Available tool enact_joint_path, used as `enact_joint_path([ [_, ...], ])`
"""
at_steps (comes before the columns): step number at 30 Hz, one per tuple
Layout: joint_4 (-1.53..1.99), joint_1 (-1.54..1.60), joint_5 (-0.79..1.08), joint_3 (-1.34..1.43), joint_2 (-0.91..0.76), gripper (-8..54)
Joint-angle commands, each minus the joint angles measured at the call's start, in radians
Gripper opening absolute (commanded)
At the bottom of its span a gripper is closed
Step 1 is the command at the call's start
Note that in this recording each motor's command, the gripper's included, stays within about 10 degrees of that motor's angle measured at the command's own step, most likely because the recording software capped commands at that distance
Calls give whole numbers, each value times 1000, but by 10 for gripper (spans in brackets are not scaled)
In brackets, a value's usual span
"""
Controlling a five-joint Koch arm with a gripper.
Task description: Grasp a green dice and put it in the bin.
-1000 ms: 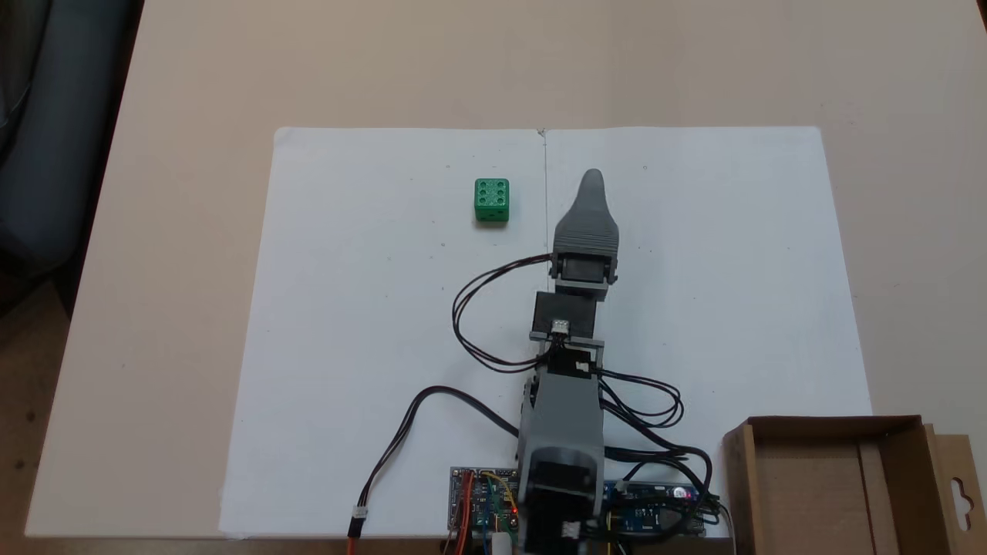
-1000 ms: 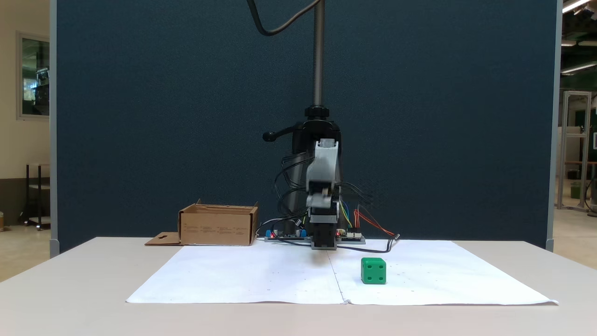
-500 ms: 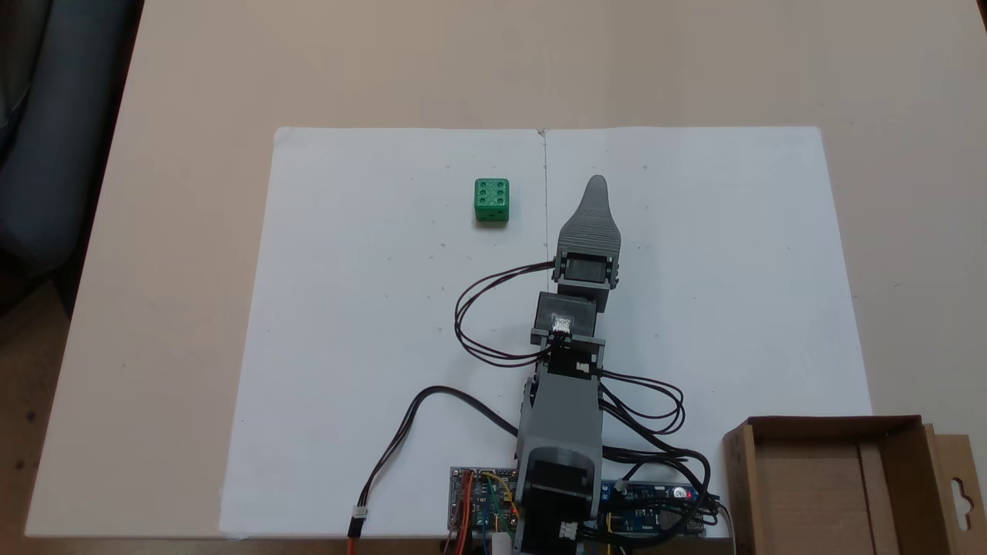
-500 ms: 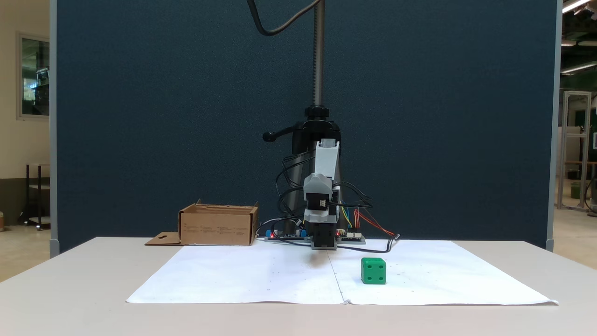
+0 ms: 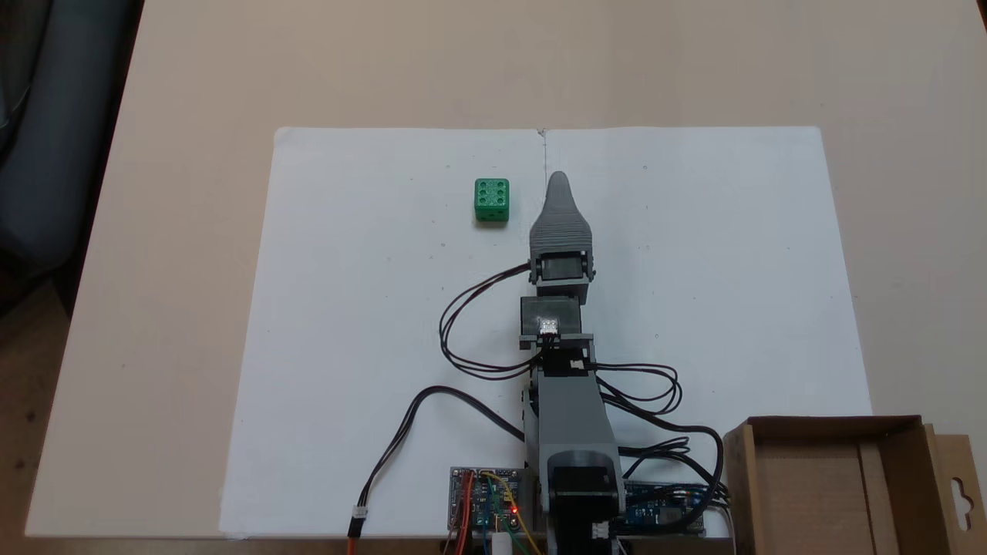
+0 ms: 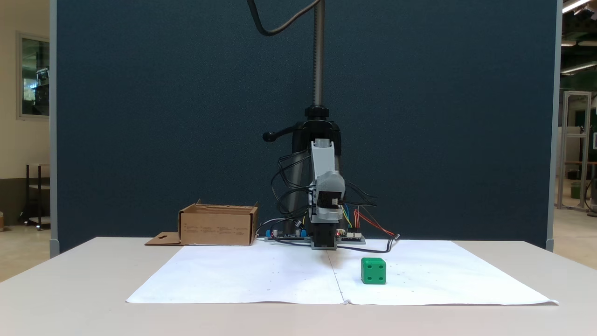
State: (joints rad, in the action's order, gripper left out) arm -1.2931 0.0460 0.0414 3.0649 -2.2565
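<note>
The green dice (image 5: 491, 199) sits on the white paper, six pips up, left of the centre seam in a fixed view from above. From the front it (image 6: 373, 271) rests right of the seam. My gripper (image 5: 558, 181) hangs over the paper just right of the dice, a small gap apart, pointing away from the base. Its jaws lie one over the other, so only one grey tip shows. Seen head-on, the gripper (image 6: 329, 186) is above the table with nothing seen in it. The bin (image 5: 833, 422), a brown cardboard box, stands beside the arm's base (image 6: 218, 227).
Two white paper sheets (image 5: 370, 324) cover the table's middle. Circuit boards (image 5: 486, 505) and looping black cables (image 5: 463, 339) lie around the arm's base. A camera pole (image 6: 318, 51) and a dark blue partition stand behind. The bin's slotted flap (image 5: 960, 486) sticks out sideways.
The arm has swung toward the dice, leftward in the view from above and rightward in the front view. The dice and the bin have not moved.
</note>
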Motion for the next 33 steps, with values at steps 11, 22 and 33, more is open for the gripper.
enact_joint_path([
  [11, 143, 25, 51, -25, -110, 430],
  [22, 912, -5, 48, -514, -48, 430],
  [33, 1592, 3, -20, -996, -28, 414],
])
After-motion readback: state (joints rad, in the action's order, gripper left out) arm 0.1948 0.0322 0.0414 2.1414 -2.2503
